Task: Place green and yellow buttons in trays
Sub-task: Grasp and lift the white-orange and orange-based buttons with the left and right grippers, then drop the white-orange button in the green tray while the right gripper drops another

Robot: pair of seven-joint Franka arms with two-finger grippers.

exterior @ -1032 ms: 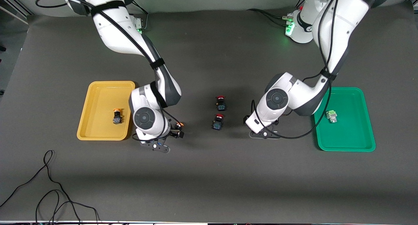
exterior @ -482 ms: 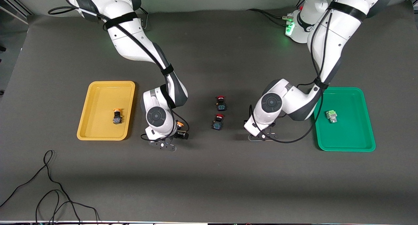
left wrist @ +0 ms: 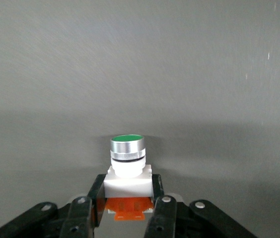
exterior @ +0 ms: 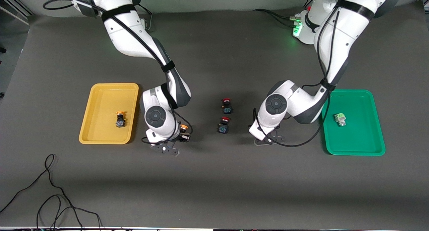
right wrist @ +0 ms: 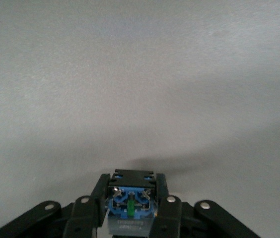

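In the left wrist view, my left gripper (left wrist: 128, 187) is shut on the white body of a green button (left wrist: 127, 161) with a silver ring and green cap. In the front view that hand (exterior: 268, 137) is low at the table, beside the green tray (exterior: 355, 98), and covers its button. A pale green button (exterior: 340, 119) lies in that tray. My right gripper (right wrist: 131, 194) is shut on the black-blue body of a yellow button (right wrist: 130, 206). Its orange cap (exterior: 183, 126) shows by the right hand (exterior: 182, 136), beside the yellow tray (exterior: 107, 93). Another yellow button (exterior: 120, 119) lies in that tray.
Two red-capped black-blue switches (exterior: 227, 106) (exterior: 224, 124) stand on the dark mat between the two hands. Loose black cables (exterior: 50, 197) lie near the front camera at the right arm's end of the table.
Both grippers have shut on their buttons. The right hand shifted a little toward the table's middle and back, and the left hand edged slightly away from the green tray.
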